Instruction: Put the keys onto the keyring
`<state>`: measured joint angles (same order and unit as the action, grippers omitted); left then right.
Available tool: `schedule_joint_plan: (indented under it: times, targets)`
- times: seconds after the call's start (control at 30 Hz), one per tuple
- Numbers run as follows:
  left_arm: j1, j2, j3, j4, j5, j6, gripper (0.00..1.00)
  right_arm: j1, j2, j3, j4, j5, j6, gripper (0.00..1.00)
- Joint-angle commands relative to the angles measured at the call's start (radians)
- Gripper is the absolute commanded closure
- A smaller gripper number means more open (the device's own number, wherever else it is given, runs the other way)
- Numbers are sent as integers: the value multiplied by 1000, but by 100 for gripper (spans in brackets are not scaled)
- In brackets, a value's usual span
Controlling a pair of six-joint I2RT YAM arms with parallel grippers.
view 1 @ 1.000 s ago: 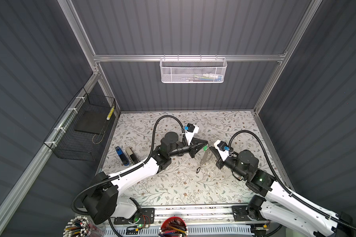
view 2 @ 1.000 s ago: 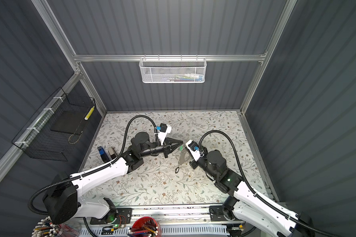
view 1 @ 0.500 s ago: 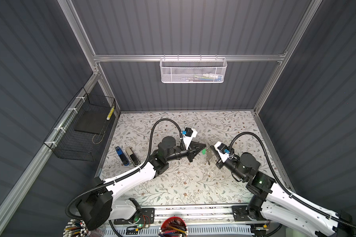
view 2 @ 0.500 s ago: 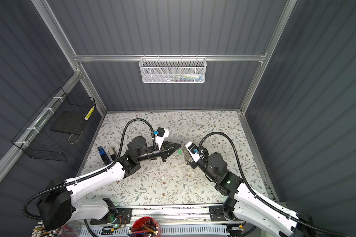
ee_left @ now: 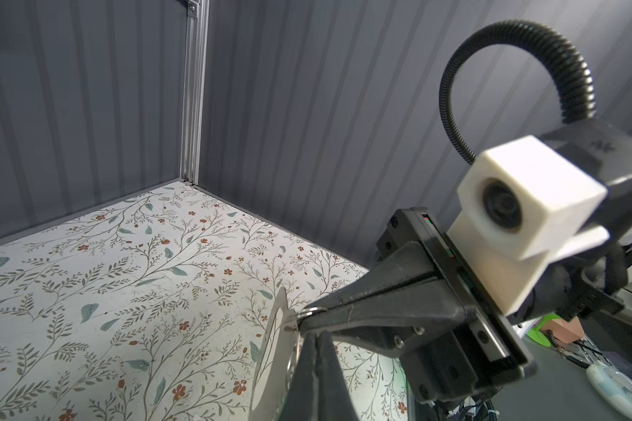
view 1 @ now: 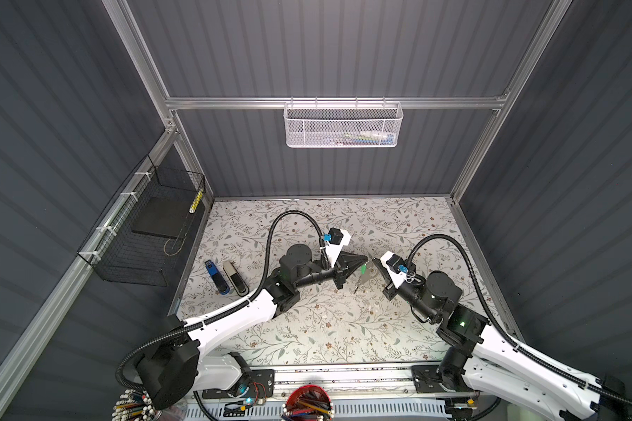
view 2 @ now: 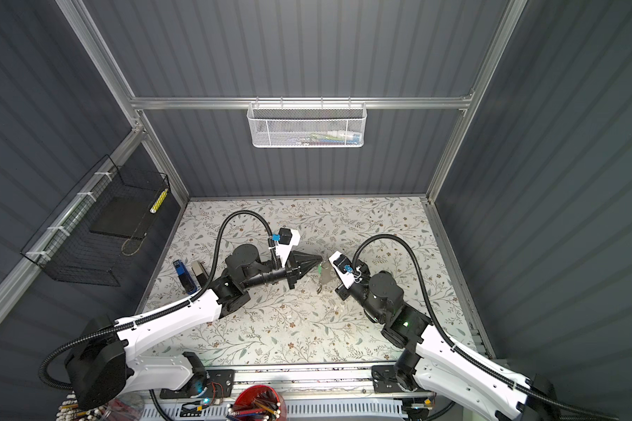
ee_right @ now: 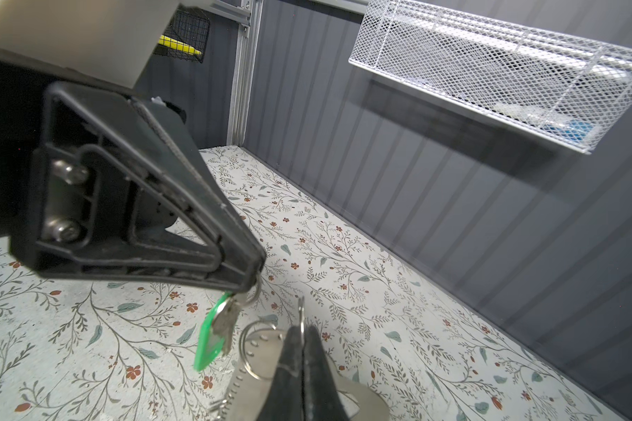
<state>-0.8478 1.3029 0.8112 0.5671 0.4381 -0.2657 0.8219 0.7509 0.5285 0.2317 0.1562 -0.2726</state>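
My left gripper (view 1: 365, 259) and right gripper (view 1: 376, 262) are both clamped shut. They point at each other, tips almost touching, above the tabletop's (view 1: 307, 328) middle.

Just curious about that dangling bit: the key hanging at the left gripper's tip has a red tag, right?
No, the tag is green, not red; the right wrist view shows it. The key does hang at the left gripper tip.
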Motion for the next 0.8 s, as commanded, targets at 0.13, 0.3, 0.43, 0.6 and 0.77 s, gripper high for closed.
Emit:
schedule_joint_plan:
  times: [0.13, 0.3, 0.43, 0.6, 0.77]
  targets:
    - [-14, 24, 29, 14, 8, 53, 100, 5, -1, 20, 22, -33, 21, 100]
    - [-17, 24, 31, 22, -5, 70, 100, 5, -4, 24, 10, -43, 39, 100]
    - [-21, 22, 23, 43, -17, 77, 100, 5, 1, 27, 1, -52, 46, 100]
    - [-25, 21, 21, 46, -28, 85, 100, 5, 4, 31, 0, -65, 52, 100]
    - [-28, 21, 21, 43, -40, 94, 100, 5, 1, 31, -3, -68, 59, 100]
